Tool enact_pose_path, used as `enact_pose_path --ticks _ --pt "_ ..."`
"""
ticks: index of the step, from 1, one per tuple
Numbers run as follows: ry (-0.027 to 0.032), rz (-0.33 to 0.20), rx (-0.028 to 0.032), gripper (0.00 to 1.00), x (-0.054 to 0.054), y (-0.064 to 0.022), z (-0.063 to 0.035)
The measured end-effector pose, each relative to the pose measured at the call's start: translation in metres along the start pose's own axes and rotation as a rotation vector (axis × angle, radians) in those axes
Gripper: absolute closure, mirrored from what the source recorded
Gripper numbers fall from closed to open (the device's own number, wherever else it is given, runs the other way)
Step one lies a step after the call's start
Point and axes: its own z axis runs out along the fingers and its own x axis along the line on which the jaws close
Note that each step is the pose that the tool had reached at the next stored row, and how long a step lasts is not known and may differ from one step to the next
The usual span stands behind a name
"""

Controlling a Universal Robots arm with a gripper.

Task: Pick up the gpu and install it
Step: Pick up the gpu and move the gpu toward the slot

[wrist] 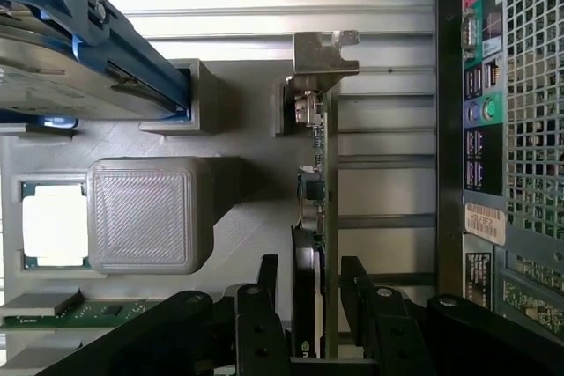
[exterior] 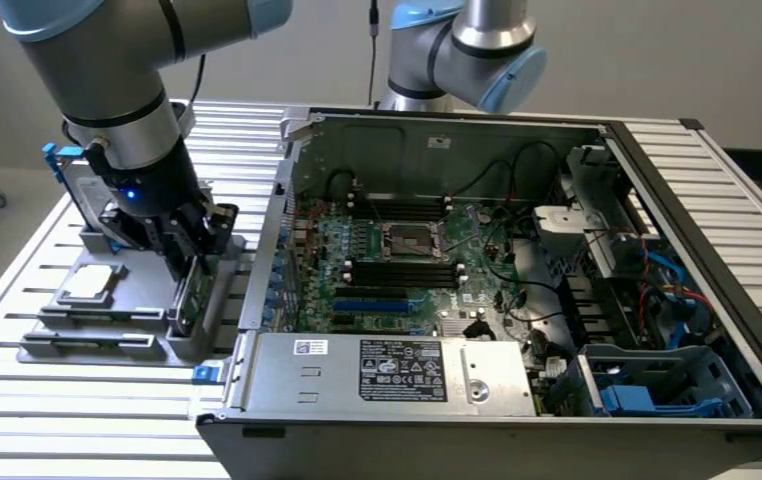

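The gpu point(wrist: 319, 143) stands on edge in a slot of the grey parts fixture point(wrist: 238, 209), its silver end bracket point(wrist: 324, 50) at the far end. In the exterior view its green board point(exterior: 184, 297) shows just below my gripper point(exterior: 192, 258), to the left of the computer case. My gripper point(wrist: 308, 269) is open and straddles the card. One black finger point(wrist: 267, 283) sits on the cooler side with a small gap. The other finger point(wrist: 352, 283) is close to the board side.
The open computer case point(exterior: 701, 190) with its motherboard point(exterior: 408, 250) lies at the exterior view's right; its rear panel point(wrist: 511, 129) is beside the fixture. The fixture also holds a hard drive in a blue frame point(wrist: 79, 68), a CPU point(wrist: 53, 222) and memory sticks point(wrist: 53, 305). A second arm point(exterior: 468, 45) stands behind the case.
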Motion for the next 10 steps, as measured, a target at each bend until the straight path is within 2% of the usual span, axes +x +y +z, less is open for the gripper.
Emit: enact_pose_path --ticks 10 --pt "-0.0008 0.0 -0.0002 0.58 0.0 0.0001 0.0002"
